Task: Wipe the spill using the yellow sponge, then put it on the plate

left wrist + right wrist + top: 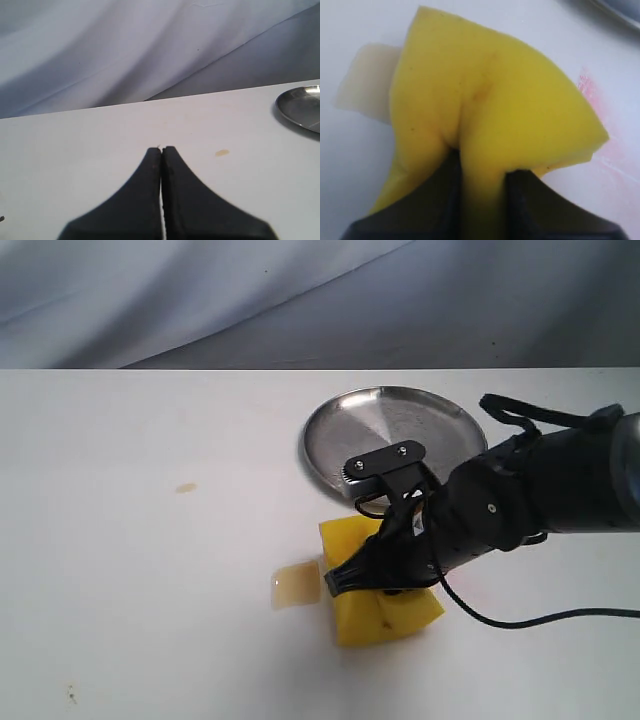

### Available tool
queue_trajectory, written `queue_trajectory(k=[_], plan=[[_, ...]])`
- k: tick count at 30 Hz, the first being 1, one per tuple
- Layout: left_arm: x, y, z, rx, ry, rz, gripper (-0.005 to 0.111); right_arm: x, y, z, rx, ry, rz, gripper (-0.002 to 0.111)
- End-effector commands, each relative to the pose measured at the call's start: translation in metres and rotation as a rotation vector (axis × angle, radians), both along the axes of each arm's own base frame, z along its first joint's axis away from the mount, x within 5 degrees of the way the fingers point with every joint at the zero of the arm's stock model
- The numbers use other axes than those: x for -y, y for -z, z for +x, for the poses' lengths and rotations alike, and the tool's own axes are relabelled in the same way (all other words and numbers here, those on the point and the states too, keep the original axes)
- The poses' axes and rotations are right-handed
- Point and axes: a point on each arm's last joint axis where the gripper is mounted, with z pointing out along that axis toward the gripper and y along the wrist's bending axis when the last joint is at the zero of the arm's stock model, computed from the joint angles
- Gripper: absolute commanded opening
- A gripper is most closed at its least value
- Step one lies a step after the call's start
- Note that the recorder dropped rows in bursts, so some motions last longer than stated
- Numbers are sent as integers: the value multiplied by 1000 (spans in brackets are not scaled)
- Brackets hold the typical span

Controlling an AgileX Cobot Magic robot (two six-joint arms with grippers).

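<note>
The spill (297, 583) lies on the bench (150, 540), just beside the yellow sponge (400, 618) that my right claw (482, 172) pinches tightly. The plate (395, 435) sits just behind; my left claw (161, 150) is pressed closed, empty. Squeezed so hard, I reckon the foam may smear liquid, not soak it.

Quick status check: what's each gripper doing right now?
Left gripper: closed, fingers together, holding nothing.
Right gripper: closed on the yellow sponge.
</note>
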Motion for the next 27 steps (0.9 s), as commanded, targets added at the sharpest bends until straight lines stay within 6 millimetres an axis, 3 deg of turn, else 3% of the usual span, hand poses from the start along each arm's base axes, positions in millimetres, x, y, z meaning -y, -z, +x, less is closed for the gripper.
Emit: queue_trajectory(k=[1, 10, 14, 18, 23, 27], plan=[[0, -1, 0, 10, 0, -2, 0, -14, 17, 13, -70, 9, -26, 0], [0, -1, 0, 10, 0, -2, 0, -86, 5, 52, -158, -66, 30, 0], [0, -1, 0, 10, 0, -2, 0, -120, 9, 49, -194, -128, 26, 0], [0, -1, 0, 10, 0, -2, 0, -149, 11, 32, -179, -204, 35, 0], [0, -1, 0, 10, 0, -2, 0, -156, 16, 12, -178, -288, -20, 0], [0, -1, 0, 10, 0, -2, 0, -136, 27, 11, -167, -272, -107, 0]])
